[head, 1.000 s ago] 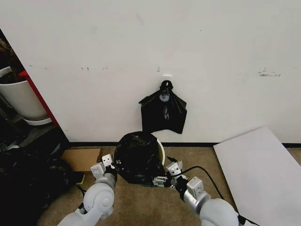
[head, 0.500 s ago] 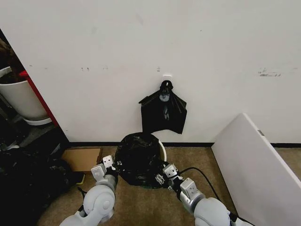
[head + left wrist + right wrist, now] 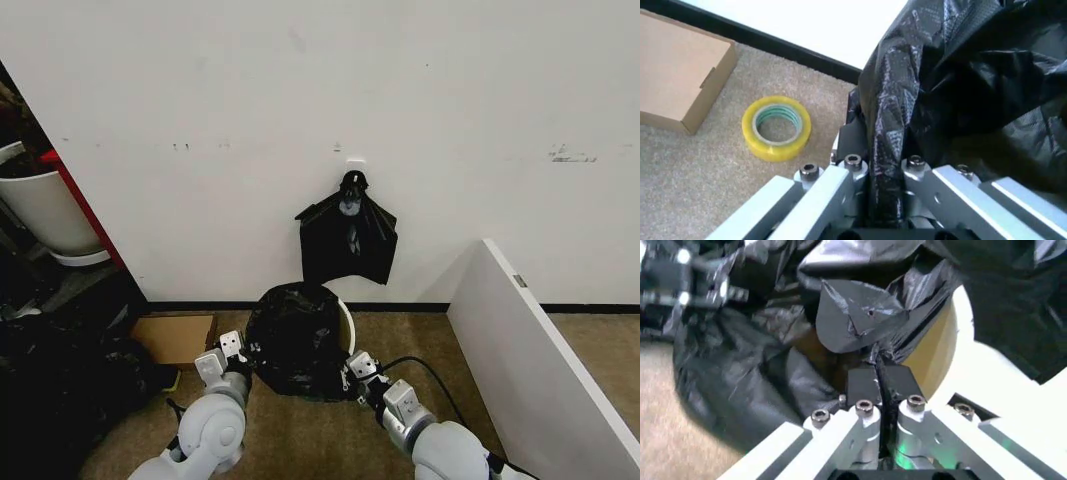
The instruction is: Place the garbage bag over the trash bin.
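Garbage bag [image 3: 292, 335]: draped over trash bin [image 3: 345, 325], gripped either side to spread its mouth. Left pincer [image 3: 881, 192], right pincer [image 3: 876, 382]: clenched on film.

Head looks down; wrists (close) share the garbage bag [image 3: 292, 335].

Both arms reaching forward and low, elbows bent, wrists angled inward toward each other. Left gripper [image 3: 238, 353] out front on the left, fingers [image 3: 855, 172] pinched tight on a fold of the garbage bag [image 3: 293, 335]. Right gripper [image 3: 349, 375] opposite, pads [image 3: 863, 385] pressed together, clamping the bag's edge.
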Robot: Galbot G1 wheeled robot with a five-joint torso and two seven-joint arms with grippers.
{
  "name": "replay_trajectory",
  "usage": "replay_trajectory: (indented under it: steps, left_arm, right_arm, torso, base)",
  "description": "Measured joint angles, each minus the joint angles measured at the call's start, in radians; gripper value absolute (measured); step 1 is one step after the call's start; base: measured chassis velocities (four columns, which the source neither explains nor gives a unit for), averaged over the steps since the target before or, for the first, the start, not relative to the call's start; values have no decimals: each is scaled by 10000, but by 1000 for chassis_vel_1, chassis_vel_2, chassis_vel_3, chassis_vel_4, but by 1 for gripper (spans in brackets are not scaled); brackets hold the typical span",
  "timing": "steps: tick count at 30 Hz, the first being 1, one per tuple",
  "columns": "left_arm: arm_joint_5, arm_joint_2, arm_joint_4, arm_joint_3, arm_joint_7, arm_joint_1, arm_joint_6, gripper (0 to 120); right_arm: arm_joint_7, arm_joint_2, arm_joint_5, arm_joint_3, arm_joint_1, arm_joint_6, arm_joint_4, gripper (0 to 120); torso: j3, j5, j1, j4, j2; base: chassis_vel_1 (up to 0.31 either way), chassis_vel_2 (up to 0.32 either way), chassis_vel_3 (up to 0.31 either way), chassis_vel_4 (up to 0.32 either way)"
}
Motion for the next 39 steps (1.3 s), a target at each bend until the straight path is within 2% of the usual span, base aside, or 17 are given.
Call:
replay_trajectory:
  steps: [5,11,15,27,33,39]
  left_arm:
    - [131,50,13,-27,175,102,-38,0]
    - [375,225,-135,-63,759,354,-47,0]
    - [401,246,-138,-113,781,396,-71,0]
    - [230,186,-24,-295,740,380,-207,0]
    - [23,226,-220,-385,740,475,-191,0]
    - [-719,149,-513,-531,436,516,-46,0]
  right_arm:
    - [494,206,701,199,93,203,-22,0]
    - [1799,697,3266,725,556,-339,-273,0]
    - [2072,800,3655,914,778,-255,-500,0]
    - [2155,775,3441,1063,743,-28,-698,0]
    - [1996,865,3214,1194,738,88,-1304,0]
    - [1672,964,2594,1298,529,466,-2068,0]
  torso:
    - [0,-1,0,1,0]
    - [0,0,0,1,0]
    - [0,0,0,1,0]
    - [0,-1,0,-1,0]
    - [0,0,0,0,0]
    - [0,0,0,1,0]
  base:
    - [0,0,0,0]
    - [0,0,0,0]
    - [0,0,0,0]
    - [0,0,0,0]
    - [0,0,0,0]
    - [0,0,0,0]
